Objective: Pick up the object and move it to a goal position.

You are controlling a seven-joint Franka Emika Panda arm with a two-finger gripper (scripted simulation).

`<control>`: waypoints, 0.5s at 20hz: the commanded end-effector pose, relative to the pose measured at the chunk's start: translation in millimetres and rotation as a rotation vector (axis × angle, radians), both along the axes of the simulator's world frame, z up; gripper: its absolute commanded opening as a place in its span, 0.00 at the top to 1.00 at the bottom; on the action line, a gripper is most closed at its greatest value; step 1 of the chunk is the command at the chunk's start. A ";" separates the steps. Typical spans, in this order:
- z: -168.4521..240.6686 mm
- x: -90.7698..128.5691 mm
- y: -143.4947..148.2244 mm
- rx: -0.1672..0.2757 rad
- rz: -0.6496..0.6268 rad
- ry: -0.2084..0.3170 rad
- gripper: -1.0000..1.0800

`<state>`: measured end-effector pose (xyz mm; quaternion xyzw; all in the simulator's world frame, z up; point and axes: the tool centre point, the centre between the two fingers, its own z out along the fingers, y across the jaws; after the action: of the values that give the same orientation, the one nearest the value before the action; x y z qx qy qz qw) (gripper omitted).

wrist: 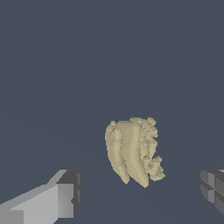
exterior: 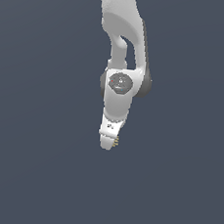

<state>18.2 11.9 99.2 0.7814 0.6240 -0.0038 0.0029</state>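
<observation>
Object: the object (wrist: 133, 151) is a small pale yellow-tan lump with lengthwise ridges on one side and a crumbled, ragged edge on the other; it lies on the dark floor (wrist: 65, 65) between and a little ahead of my two fingers.
Exterior trace: only a sliver of the object (exterior: 116, 142) shows, just beside the tip of my gripper (exterior: 108, 143), on the exterior view's right of it.
Fingers: spread wide, one fingertip (wrist: 65, 199) on each flank of the object, neither touching it; nothing is pinched.
Handling, judged: it looks light and rigid, far smaller than my hand; the ridges should give some bite, but the ragged edge may seat poorly against a pad.
Hold, judged: I would close across the smooth ridged lobes at mid-length, not on the crumbled edge or the tapered tips.
Edges: no wall, rim or table edge shows near the object.
Room: the floor around the object is bare on every side in view; no goal marker is visible.
</observation>
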 end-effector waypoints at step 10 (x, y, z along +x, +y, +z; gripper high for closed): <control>-5.1 2.7 4.9 0.009 0.149 -0.001 0.04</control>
<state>20.7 16.4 94.4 0.7368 0.6761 -0.0005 0.0003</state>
